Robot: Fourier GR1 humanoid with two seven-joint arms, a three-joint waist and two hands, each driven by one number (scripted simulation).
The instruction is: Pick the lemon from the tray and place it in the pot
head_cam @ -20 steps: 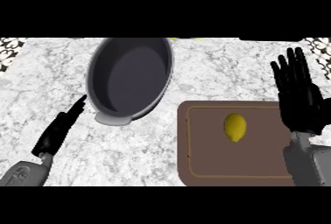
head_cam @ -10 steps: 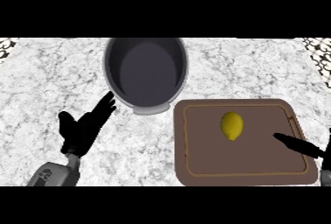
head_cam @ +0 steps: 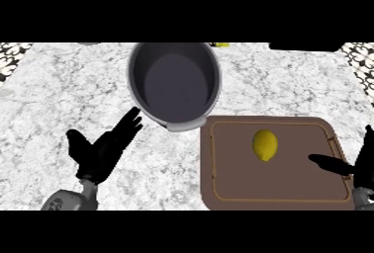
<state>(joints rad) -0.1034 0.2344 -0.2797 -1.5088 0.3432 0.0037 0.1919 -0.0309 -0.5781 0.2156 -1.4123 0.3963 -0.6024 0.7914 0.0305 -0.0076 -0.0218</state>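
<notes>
With the lemon [head_cam: 265,146] lying untouched mid-tray [head_cam: 223,190], just beside the pot [head_cam: 174,79], and my right robot hand [head_cam: 349,165] open at the tray's right edge, I worry a careless sideways approach could roll it away; left robot hand [head_cam: 99,150] rests open.

view: head, single camera
facing: steeply down onto the counter [head_cam: 66,89]
forearms: enter from lower edge
</notes>
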